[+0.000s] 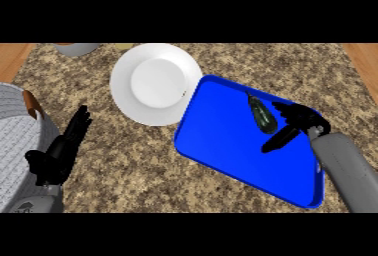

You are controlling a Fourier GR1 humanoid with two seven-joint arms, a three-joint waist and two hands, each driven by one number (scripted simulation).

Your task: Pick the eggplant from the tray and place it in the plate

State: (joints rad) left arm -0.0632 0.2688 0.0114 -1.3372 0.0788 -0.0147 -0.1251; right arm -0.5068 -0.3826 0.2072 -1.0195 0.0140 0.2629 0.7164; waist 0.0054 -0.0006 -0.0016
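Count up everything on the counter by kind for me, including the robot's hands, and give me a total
Plate: 1, white
Tray: 1, blue
Eggplant: 1, dark, lying on the tray
Grey vessel at the top edge: 1, cut off by the view
Grey basket-like object at the left edge: 1, partly seen
Hands: 2, left hand and right hand
Small pale yellow object at the top edge: 1, partly seen
Total: 8

The speckled brown-and-cream stone-like counter top (148, 165) looks rough and matt, with strips of smooth orange-brown wood (13, 55) showing at its far left and far right corners. The bright blue rectangular plastic-looking tray (221, 145) has a smooth, even finish, and the round white plate (155, 82) beside its far left edge looks like smooth glazed ceramic. The dark, slim eggplant (260, 116) on the tray has a slightly glossy skin, the black hands look matt, and the grey forearm (347, 175) looks like smooth plastic or painted metal.
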